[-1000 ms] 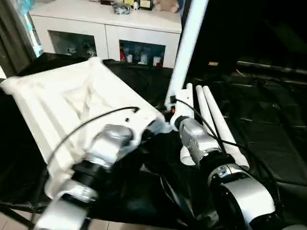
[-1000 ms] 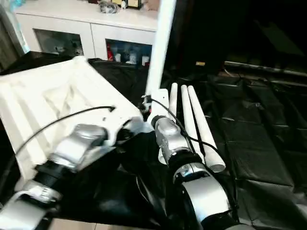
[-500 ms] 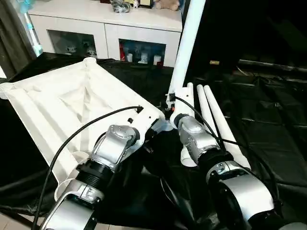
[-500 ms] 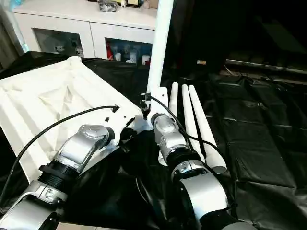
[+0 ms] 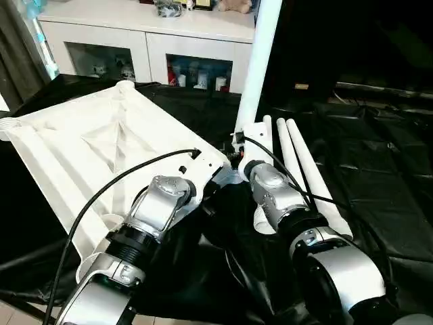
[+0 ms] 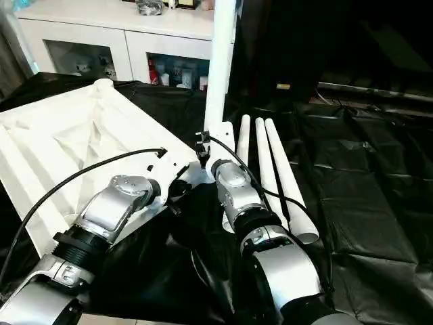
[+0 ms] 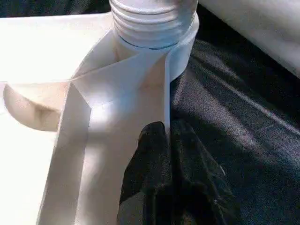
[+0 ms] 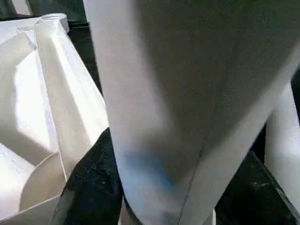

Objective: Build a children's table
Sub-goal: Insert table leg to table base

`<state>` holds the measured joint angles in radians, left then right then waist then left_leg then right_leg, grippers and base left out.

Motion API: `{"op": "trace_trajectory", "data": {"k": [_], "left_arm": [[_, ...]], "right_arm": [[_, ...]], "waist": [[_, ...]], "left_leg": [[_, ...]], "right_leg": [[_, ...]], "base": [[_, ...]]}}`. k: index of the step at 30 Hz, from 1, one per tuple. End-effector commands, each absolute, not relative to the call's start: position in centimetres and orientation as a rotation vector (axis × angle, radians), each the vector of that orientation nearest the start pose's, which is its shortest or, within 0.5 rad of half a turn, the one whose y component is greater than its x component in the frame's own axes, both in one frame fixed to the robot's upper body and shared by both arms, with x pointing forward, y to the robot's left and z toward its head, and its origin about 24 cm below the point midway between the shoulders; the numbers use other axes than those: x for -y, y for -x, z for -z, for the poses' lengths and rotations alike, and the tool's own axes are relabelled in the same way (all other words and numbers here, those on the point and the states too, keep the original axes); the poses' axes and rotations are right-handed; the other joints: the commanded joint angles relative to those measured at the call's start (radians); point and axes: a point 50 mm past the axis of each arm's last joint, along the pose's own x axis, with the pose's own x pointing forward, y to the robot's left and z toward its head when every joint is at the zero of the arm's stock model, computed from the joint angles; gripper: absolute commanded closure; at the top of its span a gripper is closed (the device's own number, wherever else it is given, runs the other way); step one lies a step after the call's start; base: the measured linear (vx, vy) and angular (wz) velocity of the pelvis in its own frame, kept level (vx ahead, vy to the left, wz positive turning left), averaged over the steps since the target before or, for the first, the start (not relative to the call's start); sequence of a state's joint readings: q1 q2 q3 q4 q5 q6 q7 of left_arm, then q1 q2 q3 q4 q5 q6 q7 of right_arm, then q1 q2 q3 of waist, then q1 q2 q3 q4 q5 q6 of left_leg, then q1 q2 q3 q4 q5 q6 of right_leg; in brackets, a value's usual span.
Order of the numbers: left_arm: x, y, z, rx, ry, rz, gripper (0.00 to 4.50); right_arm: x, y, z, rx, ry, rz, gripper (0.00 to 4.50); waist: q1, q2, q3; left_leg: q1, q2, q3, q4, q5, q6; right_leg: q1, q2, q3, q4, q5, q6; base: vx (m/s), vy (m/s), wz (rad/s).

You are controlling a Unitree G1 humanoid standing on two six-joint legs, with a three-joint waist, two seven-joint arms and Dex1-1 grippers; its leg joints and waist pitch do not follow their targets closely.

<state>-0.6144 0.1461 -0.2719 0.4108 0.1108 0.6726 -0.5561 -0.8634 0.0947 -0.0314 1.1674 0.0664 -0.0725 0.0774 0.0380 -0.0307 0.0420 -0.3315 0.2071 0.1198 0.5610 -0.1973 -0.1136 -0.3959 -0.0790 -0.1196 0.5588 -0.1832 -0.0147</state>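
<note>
A white plastic tabletop [image 5: 101, 156] lies upside down on a big table draped in black sheeting [image 5: 379, 183], its ribbed underside facing up and its long axis running from the near left edge of the sheeting toward the far middle. A round socket [image 5: 126, 86] marks its far corner, and another corner sits near the middle of the scene, between the two silver forearms.

At that middle corner one white leg [image 5: 260, 47] stands nearly upright, leaning slightly to the right as it rises out of the top of the head view. Its threaded lower end [image 7: 152, 21] meets the corner socket in the left wrist view (how far it is seated cannot be told from here).

The right gripper [image 5: 238, 139] is at the foot of this upright leg; in the right wrist view the leg [image 8: 178, 108] is pressed close against the camera, and the gripper appears to be clamped on it, its black fingers showing on both sides.

The left gripper [image 7: 166, 136] has its black fingers [image 7: 150, 164] closed narrowly on a thin upright rib of the tabletop, just below the corner socket.

Three more legs [image 5: 298, 169] lie on the black sheeting, two side by side just right of the right forearm and the third a little apart, running beneath it, long axes pointing away from the robot.

A white cabinet [image 5: 149, 40] stands behind the table.
</note>
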Motion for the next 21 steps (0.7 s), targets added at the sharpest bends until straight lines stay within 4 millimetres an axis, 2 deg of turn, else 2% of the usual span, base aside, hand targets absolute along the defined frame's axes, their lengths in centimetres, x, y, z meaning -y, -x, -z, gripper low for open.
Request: {"op": "trace_trajectory", "data": {"k": [1, 2, 3, 4, 7, 8, 10, 12, 14, 15, 16, 17, 19, 21], "left_arm": [[-8.6, -33.7, -5.9, -0.565, -0.372, 0.677, 4.5], [-8.5, -33.7, -5.9, -0.565, -0.371, 0.68, 4.5], [-8.5, -33.7, -5.9, -0.565, -0.37, 0.681, 4.5], [-8.5, -33.7, -5.9, -0.564, -0.37, 0.683, 4.5], [-8.5, -33.7, -6.0, -0.557, -0.367, 0.69, 4.5], [-8.5, -33.7, -6.0, -0.556, -0.366, 0.691, 4.5], [-8.3, -33.7, -6.2, -0.522, -0.363, 0.729, 4.5], [-8.4, -33.6, -6.5, -0.499, -0.362, 0.757, 4.5], [-8.5, -33.4, -6.6, -0.486, -0.367, 0.781, 4.5], [-8.7, -33.3, -6.6, -0.473, -0.377, 0.803, 4.5], [-8.7, -33.3, -6.6, -0.472, -0.379, 0.805, 4.5], [-8.9, -33.2, -6.6, -0.469, -0.383, 0.817, 4.5], [-9.1, -33.1, -6.6, -0.464, -0.388, 0.836, 4.5], [-9.4, -32.9, -6.5, -0.459, -0.401, 0.856, 4.5]], "right_arm": [[4.0, -34.1, -0.2, -0.489, -0.039, -0.385, 1.69], [3.9, -34.2, -0.3, -0.486, -0.041, -0.388, 1.69], [3.9, -34.2, -0.3, -0.484, -0.042, -0.389, 1.47], [3.9, -34.3, -0.4, -0.481, -0.044, -0.394, 1.47], [3.9, -34.4, -0.7, -0.468, -0.055, -0.411, 1.09], [3.9, -34.4, -0.7, -0.467, -0.056, -0.413, 1.09], [3.9, -34.9, -1.5, -0.425, -0.06, -0.45, 0.99], [4.4, -35.5, -2.5, -0.379, -0.07, -0.471, 0.77], [4.9, -36.0, -3.2, -0.345, -0.061, -0.484, 0.61], [5.5, -36.4, -3.8, -0.32, -0.044, -0.502, 0.44], [5.6, -36.5, -3.9, -0.317, -0.043, -0.506, 0.44], [6.0, -36.7, -4.3, -0.302, -0.029, -0.526, 0.44], [6.5, -36.9, -4.8, -0.284, -0.003, -0.561, 0.21], [6.9, -37.1, -5.3, -0.264, 0.026, -0.602, 0.04]], "waist": [[-0.001, 0.014, -0.031], [-0.002, 0.014, -0.028], [-0.002, 0.014, -0.029], [-0.003, 0.012, -0.027], [-0.006, 0.013, -0.027], [-0.006, 0.013, -0.026], [-0.007, 0.013, -0.027], [-0.005, 0.015, -0.031], [-0.002, 0.016, -0.03], [0.002, 0.017, -0.03], [0.004, 0.017, -0.032], [0.007, 0.018, -0.034], [0.014, 0.018, -0.037], [0.021, 0.011, -0.041]], "left_leg": [[-0.002, 0.009, 0.002, -0.083, -0.514, 0.004], [-0.003, 0.009, 0.002, -0.085, -0.521, 0.006], [-0.001, 0.009, 0.003, -0.083, -0.523, 0.006], [0.003, 0.008, 0.005, -0.082, -0.527, 0.008], [0.003, 0.007, 0.003, -0.081, -0.533, 0.009], [0.002, 0.007, 0.003, -0.081, -0.534, 0.01], [0.0, 0.007, 0.002, -0.082, -0.528, 0.015], [-0.004, 0.011, 0.002, -0.084, -0.507, 0.016], [-0.008, 0.014, 0.005, -0.086, -0.478, 0.019], [-0.007, 0.018, 0.01, -0.085, -0.441, 0.019], [-0.01, 0.019, 0.011, -0.086, -0.423, 0.019], [-0.015, 0.021, 0.016, -0.086, -0.375, 0.021], [-0.016, 0.024, 0.024, -0.082, -0.305, 0.026], [-0.023, 0.021, 0.035, -0.075, -0.226, 0.04]], "right_leg": [[0.021, -0.074, 0.034, -0.105, -0.613, -0.036], [0.02, -0.07, 0.032, -0.106, -0.613, -0.036], [0.019, -0.071, 0.032, -0.107, -0.616, -0.035], [0.014, -0.071, 0.032, -0.11, -0.626, -0.035], [0.016, -0.072, 0.027, -0.114, -0.642, -0.027], [0.015, -0.072, 0.026, -0.116, -0.646, -0.025], [0.02, -0.073, 0.023, -0.117, -0.65, -0.021], [0.026, -0.076, 0.026, -0.112, -0.616, -0.034], [0.027, -0.076, 0.033, -0.105, -0.57, -0.059], [0.026, -0.077, 0.041, -0.097, -0.512, -0.097], [0.03, -0.077, 0.043, -0.092, -0.486, -0.108], [0.034, -0.077, 0.049, -0.082, -0.429, -0.132], [0.035, -0.076, 0.055, -0.075, -0.368, -0.159], [0.04, -0.072, 0.059, -0.061, -0.312, -0.181]], "base": [[0.0, 0.0, 0.0], [0.0, 0.0, 0.0], [0.0, 0.0, 0.0], [0.0, 0.0, 0.0], [0.0, 0.0, 0.0], [0.0, 0.0, 0.0], [0.0, 0.0, 0.0], [0.0, 0.0, 0.0], [0.0, 0.0, 0.0], [0.0, 0.0, 0.0], [0.0, 0.0, 0.0], [0.0, 0.0, 0.0], [0.0, 0.0, 0.0], [0.0, 0.0, 0.0]]}}
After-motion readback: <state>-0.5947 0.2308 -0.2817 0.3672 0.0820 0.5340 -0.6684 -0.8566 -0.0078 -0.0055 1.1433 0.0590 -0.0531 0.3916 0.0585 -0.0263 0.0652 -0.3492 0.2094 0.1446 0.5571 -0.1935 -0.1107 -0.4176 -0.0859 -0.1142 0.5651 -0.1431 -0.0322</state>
